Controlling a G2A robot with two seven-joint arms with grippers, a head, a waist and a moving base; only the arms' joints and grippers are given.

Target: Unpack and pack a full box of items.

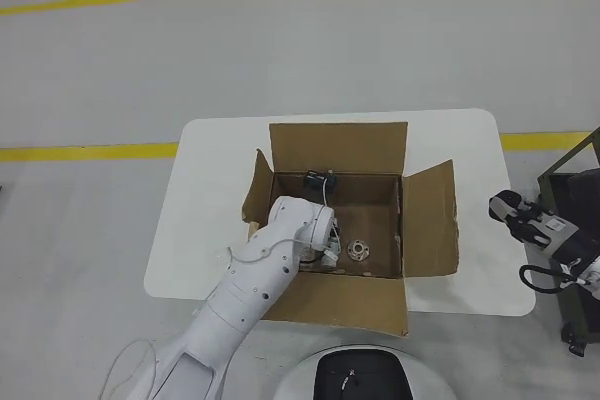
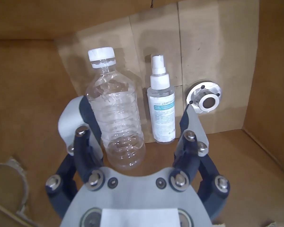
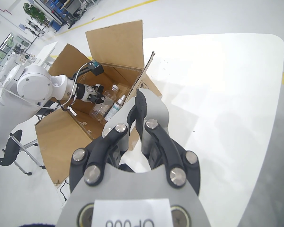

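Note:
An open cardboard box (image 1: pixel 338 150) stands on the white table (image 1: pixel 210 200). Inside it a clear plastic water bottle (image 2: pixel 116 109) and a small spray bottle (image 2: pixel 162 109) lie side by side, with a metal flange (image 2: pixel 204 100) beside them. My left gripper (image 2: pixel 137 112) is down in the box, open, its fingers straddling both bottles; one pad (image 2: pixel 86 109) is against the water bottle. The right wrist view shows the left gripper (image 3: pixel 101 99) over the water bottle (image 3: pixel 104 111). My right gripper (image 3: pixel 138 98) is shut on nothing, beyond the table's right side.
The box flaps (image 1: pixel 432 220) stand out on all sides. The flange (image 1: pixel 357 249) lies toward the right side of the box floor. A dark metal rack (image 1: pixel 580 170) stands at the right, off the table. Bare tabletop (image 3: pixel 215 83) lies between the box and my right gripper.

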